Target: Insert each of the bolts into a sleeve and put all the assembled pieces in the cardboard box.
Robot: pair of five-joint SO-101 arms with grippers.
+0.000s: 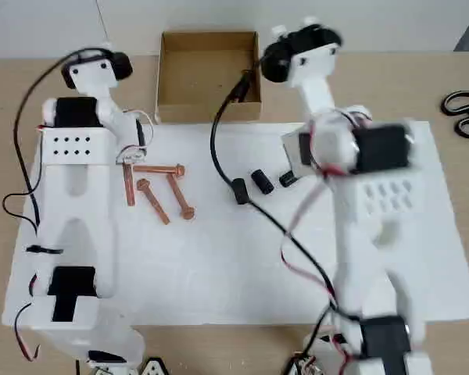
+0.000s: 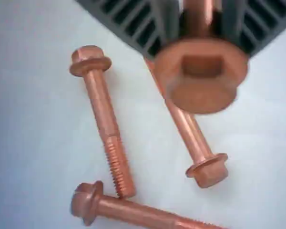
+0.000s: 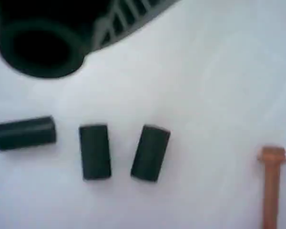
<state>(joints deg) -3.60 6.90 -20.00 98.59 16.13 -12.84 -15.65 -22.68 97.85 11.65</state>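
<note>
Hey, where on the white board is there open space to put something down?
The widest bare patch is the white board's near middle, between the left arm, the right arm and the bolts. Crowded: the strip from the bolts to the sleeves, with a black cable crossing it. The cardboard box already holds an assembled piece.

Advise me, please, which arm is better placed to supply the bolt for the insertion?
Left: the left fingers hold a bolt, with loose bolts lying nearby; the right fingers hold a sleeve.

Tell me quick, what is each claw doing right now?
Left gripper: closed, holding a bolt.
Right gripper: closed, holding a sleeve.
</note>
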